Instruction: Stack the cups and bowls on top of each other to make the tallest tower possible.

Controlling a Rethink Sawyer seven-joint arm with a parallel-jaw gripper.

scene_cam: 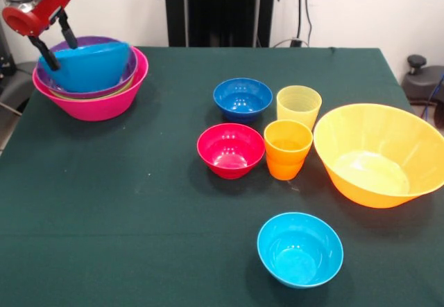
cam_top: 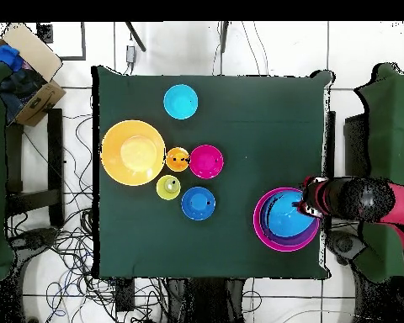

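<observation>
Two dark fingers [scene_cam: 47, 52] of the gripper [scene_cam: 59, 44] straddle the sky blue bowl's [scene_cam: 90, 68] rim, open, not clamped on it. That bowl sits tilted in the tower [scene_cam: 94, 102], at the table's [scene_cam: 139, 203] corner.

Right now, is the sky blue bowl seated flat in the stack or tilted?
Tilted. The sky blue bowl leans inside the pink bowl, its rim higher toward the gripper, whose fingers straddle that rim.
</observation>
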